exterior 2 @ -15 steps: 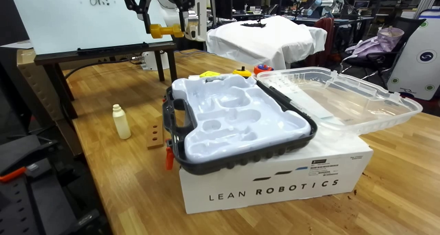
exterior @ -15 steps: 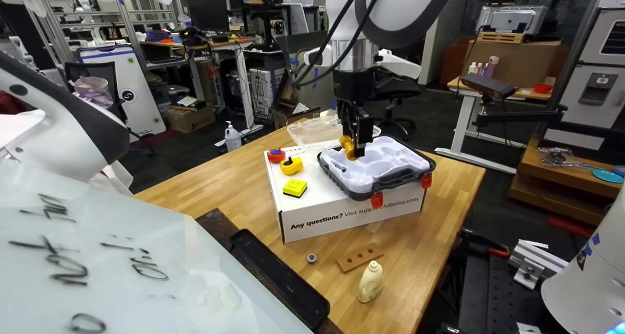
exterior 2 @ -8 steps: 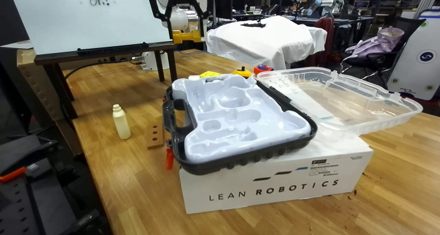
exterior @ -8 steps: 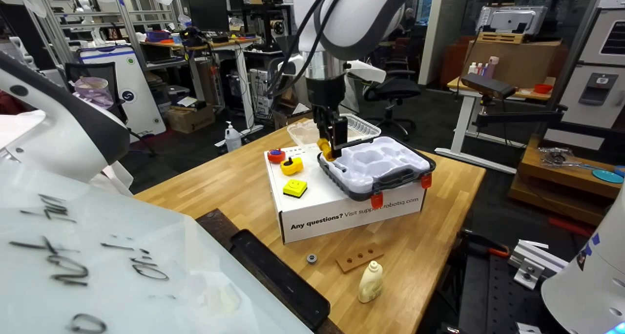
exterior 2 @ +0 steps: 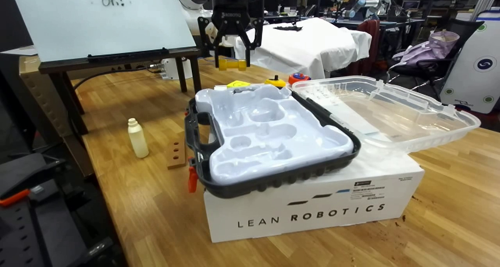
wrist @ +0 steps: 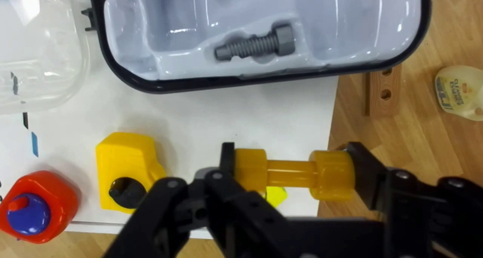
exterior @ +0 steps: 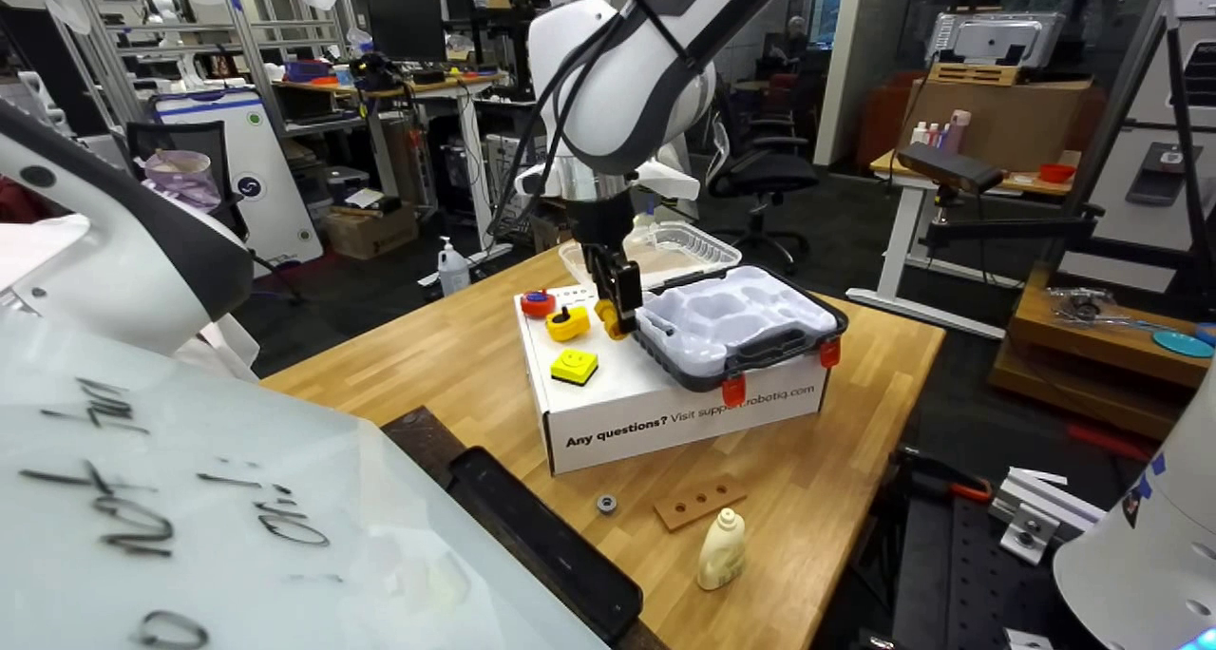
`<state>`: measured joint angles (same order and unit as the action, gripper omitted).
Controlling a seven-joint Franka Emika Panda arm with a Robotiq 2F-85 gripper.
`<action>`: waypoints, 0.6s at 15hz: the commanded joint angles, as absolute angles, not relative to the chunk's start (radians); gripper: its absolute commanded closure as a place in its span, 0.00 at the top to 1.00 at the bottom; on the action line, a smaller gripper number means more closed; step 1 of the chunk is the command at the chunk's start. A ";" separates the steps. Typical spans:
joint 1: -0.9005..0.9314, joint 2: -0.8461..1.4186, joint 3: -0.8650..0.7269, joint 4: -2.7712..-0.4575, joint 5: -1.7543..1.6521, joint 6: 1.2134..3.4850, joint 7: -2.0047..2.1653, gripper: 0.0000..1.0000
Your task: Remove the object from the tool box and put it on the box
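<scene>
My gripper is shut on an orange-yellow dumbbell-shaped object, with one fingertip against each end. The gripper also shows in both exterior views. It holds the object above the bare white top of the box, beside the tool box. The tool box lies open on the box, with a moulded white-grey tray and a dark rim. A grey bolt lies in the tray in the wrist view. The printed side of the box shows in both exterior views.
A yellow toy, a red toy with a blue top and a yellow smiley block sit on the box near the object. The clear lid stands open. A bottle and a wooden strip are on the table.
My gripper has carried the yellow object away from over the tool box and lower, to above the box's bare top near the toys. The tool box and toys have not moved.
</scene>
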<state>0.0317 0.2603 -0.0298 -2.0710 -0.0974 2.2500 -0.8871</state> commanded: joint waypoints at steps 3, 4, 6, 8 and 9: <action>-0.033 0.315 0.016 -2.029 -0.057 2.214 -0.918 0.48; -0.039 0.319 0.019 -2.032 -0.053 2.213 -0.918 0.48; -0.046 0.327 0.025 -2.035 -0.049 2.210 -0.914 0.48; -0.049 0.338 0.027 -2.033 -0.050 2.207 -0.909 0.48; -0.050 0.343 0.027 -2.032 -0.050 2.207 -0.908 0.48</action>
<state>-0.0210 0.3296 0.0013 -2.0519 -0.0662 2.2377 -0.8888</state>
